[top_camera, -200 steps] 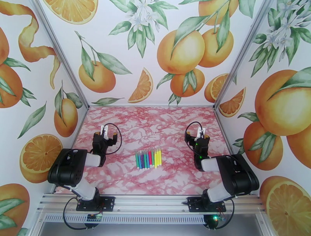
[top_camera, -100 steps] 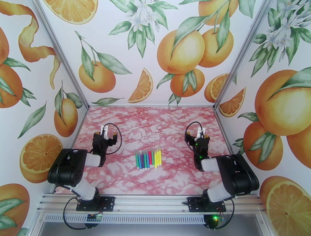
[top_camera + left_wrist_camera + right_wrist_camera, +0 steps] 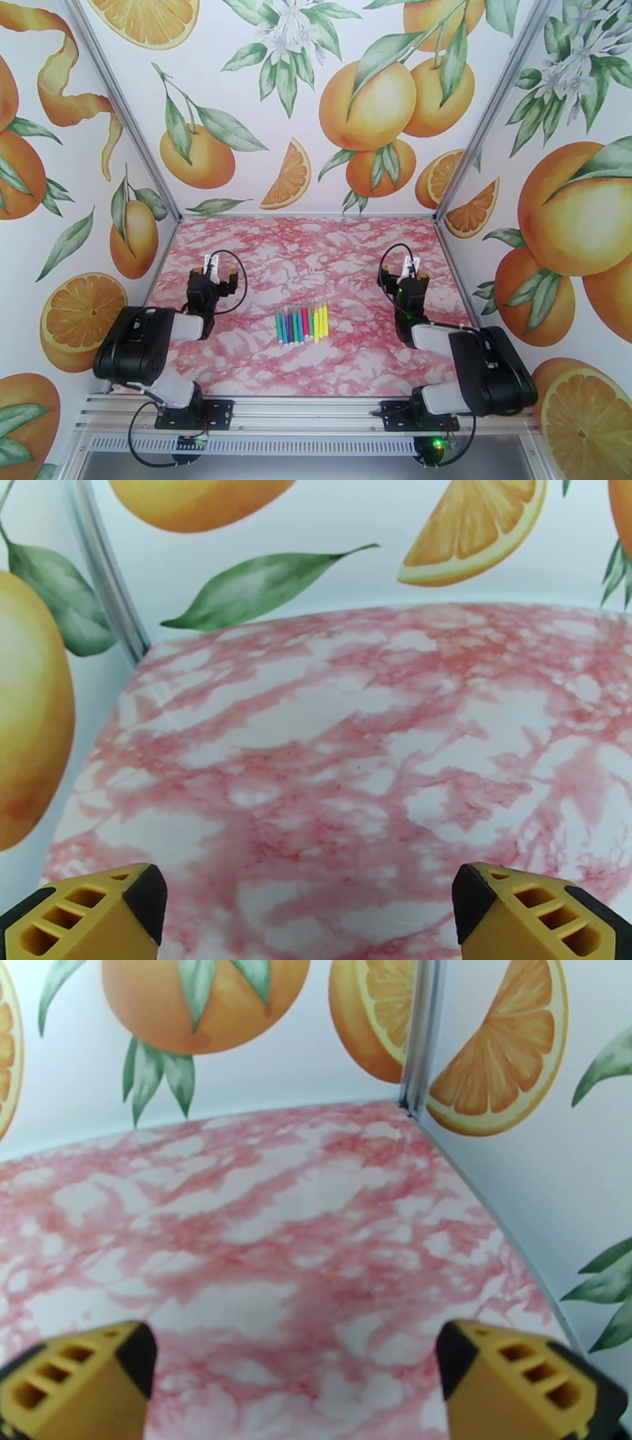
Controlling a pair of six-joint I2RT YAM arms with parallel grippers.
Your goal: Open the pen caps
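Top external view puts the pen caps on a tight row of roughly 10 markers, green and blue on the left through pink to yellow on the right. The row lies side by side near the middle of the pink marbled table, between the 2 arms. At this size I cannot tell which end of each marker carries its cap. The step in hand looks like the first reach, with no cap off yet. To do it well, I would take an outermost marker, since the neighbours appear to touch. One gripper should clamp the barrel while the other closes on the cap alone and pulls straight along the marker's length, so the rest of the row is not scattered. The left gripper sits well to the left of the row, and the left wrist view shows its jaws spread wide over bare table, holding nothing. The right gripper mirrors it on the right; its wrist view shows jaws equally wide and empty.
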